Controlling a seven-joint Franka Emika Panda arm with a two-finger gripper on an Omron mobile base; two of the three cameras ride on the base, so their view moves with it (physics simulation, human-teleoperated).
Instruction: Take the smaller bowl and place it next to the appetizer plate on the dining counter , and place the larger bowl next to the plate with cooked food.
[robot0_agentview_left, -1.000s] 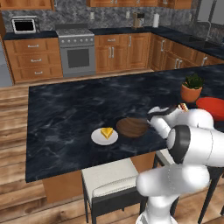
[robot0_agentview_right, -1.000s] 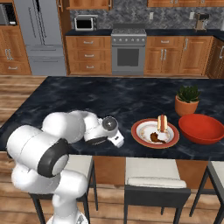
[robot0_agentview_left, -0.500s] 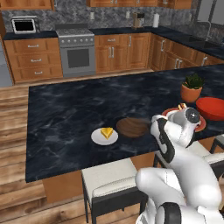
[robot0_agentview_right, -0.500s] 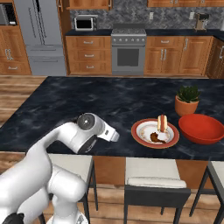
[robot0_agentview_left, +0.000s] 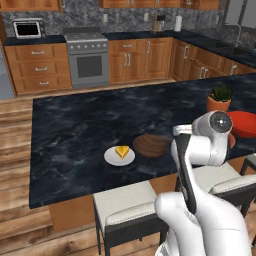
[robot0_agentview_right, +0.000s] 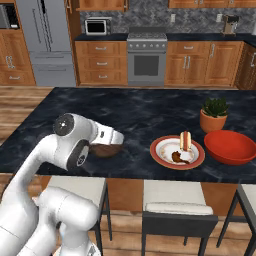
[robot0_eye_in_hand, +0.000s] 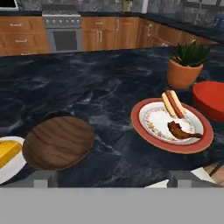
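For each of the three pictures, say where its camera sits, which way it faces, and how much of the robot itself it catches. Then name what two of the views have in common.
Left base view: behind the arm's left, facing the dining counter and stove; white arm lower right.
Right base view: behind its right, facing the same counter; arm lower left.
Hand view: on the hand, looking low across the counter; open pincer at the bottom.
Shared: all three show the smaller bowl; the right base and hand views also show the plate with cooked food, larger bowl and potted plant.

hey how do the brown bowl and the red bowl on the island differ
The smaller bowl is dark brown with a wood grain; the larger bowl is glossy plain red. The brown one is shallower and narrower, the red one deeper and wider. The brown one sits by the appetizer plate, the red one by the plate with cooked food. Both are round and upright.
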